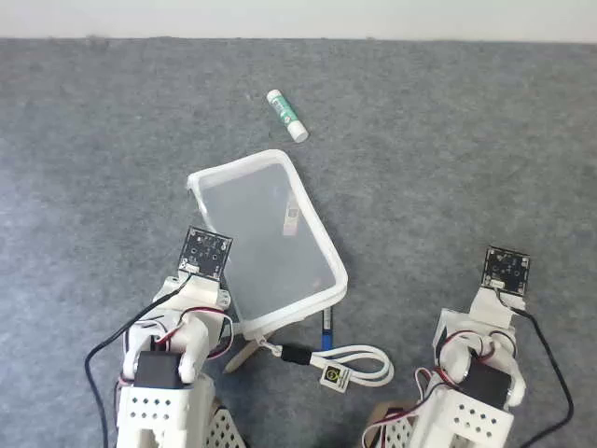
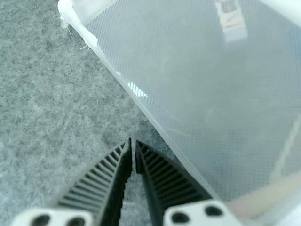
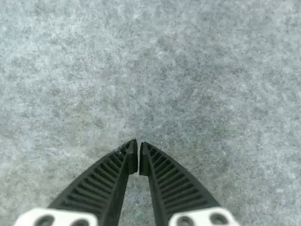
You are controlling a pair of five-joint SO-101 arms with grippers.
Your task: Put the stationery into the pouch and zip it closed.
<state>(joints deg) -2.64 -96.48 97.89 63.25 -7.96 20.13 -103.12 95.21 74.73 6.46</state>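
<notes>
Grey table (image 1: 466,140): translucent pouch (image 1: 266,243) lies flat mid-table, its white strap (image 1: 359,366) trailing toward the near edge. Left claw (image 2: 132,143) closed, empty, just beside the pouch's left rim. Right claw (image 3: 139,143) closed, empty, over bare table toward the near-right corner. Glue stick (image 1: 286,116) toward the far edge, apart from the pouch.

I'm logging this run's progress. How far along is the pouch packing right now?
Barely started. Done: perhaps one small labelled item, seen through the pouch. In hand: nothing; the left gripper is shut beside the pouch's edge, the right gripper shut over carpet. Left: the glue stick lies outside, a blue pen lies at its near edge, and zipping remains.
</notes>
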